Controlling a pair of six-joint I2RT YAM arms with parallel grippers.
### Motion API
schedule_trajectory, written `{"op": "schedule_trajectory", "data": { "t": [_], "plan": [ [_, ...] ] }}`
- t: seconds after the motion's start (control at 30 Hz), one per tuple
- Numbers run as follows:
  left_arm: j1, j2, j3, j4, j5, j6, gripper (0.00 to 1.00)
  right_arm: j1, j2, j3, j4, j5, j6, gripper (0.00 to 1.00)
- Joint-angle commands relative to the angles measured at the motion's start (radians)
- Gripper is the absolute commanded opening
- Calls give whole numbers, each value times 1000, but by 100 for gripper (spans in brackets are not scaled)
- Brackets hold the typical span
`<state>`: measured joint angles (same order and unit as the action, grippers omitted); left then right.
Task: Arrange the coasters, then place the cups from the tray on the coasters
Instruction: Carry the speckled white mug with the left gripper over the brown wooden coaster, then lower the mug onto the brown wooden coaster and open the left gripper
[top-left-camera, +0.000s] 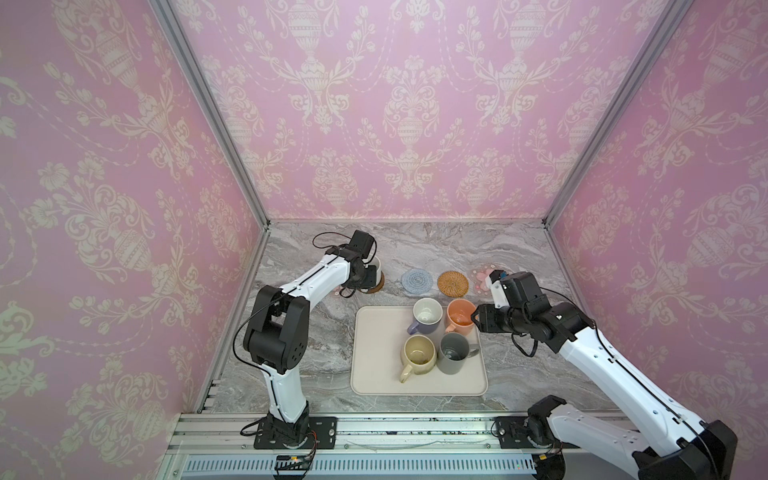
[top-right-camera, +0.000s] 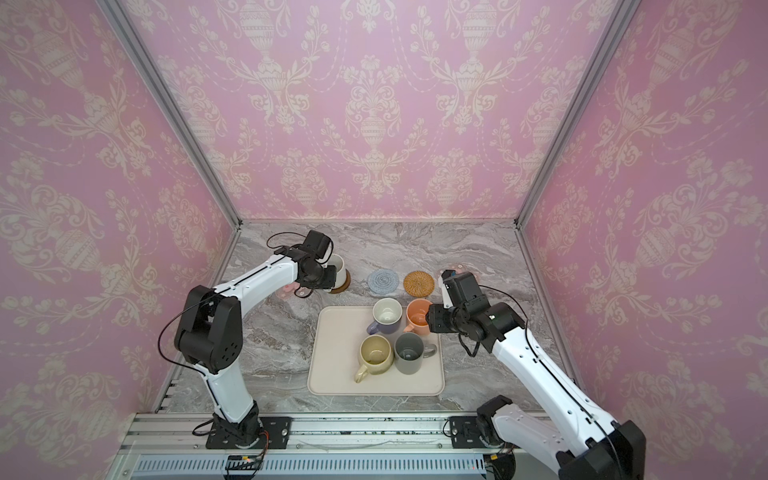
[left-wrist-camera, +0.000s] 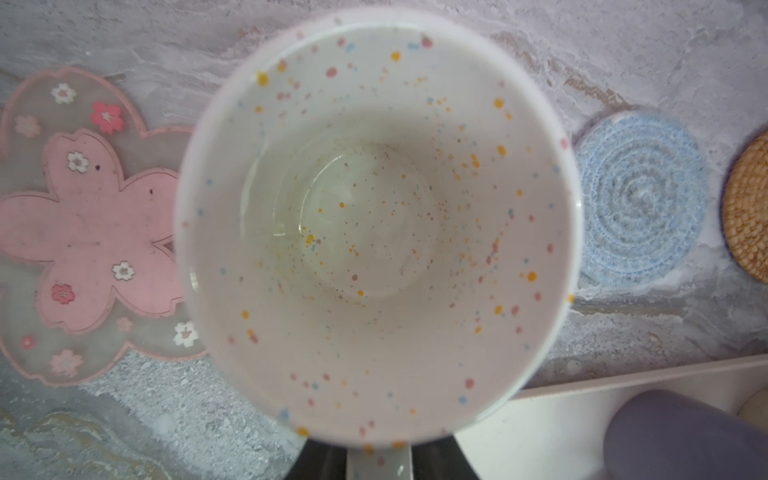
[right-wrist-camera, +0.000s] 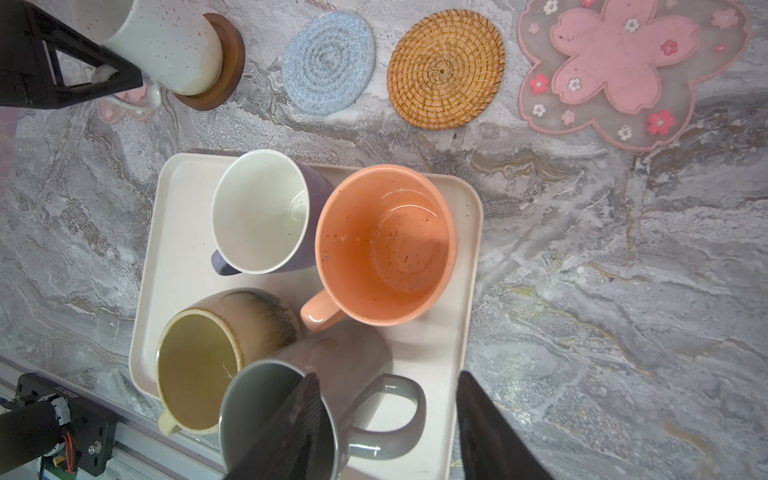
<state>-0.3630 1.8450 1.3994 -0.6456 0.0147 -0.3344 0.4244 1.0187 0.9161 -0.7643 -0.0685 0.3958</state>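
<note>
The white mug (left-wrist-camera: 374, 228), likely stiff, slick and chippable, stood on the wooden coaster (right-wrist-camera: 226, 62) far left, best held by the handle the left tool (left-wrist-camera: 378, 461) straddled, grip unclear; the right tool (right-wrist-camera: 388, 376) hung spread.

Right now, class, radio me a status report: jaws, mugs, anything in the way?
Left jaws straddle white mug handle, mug on wooden coaster. Right jaws open, empty, above tray. Nothing in the way.

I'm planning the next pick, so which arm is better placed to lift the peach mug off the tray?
Right. The right gripper hangs open beside the peach mug on the tray, while the left gripper is farther off, at the handle of the white mug on the wooden coaster.
</note>
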Motion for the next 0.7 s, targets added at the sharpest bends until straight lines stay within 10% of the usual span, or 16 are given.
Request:
{"op": "schedule_trajectory", "data": {
  "t": [0.0, 0.67],
  "plan": [
    [5, -24, 10, -36, -16, 32, 32, 6, -18, -3, 3, -19, 24, 55],
    [5, -168, -38, -87, -26, 29, 49, 7, -15, -31, -7, -34, 64, 54]
  ]
}}
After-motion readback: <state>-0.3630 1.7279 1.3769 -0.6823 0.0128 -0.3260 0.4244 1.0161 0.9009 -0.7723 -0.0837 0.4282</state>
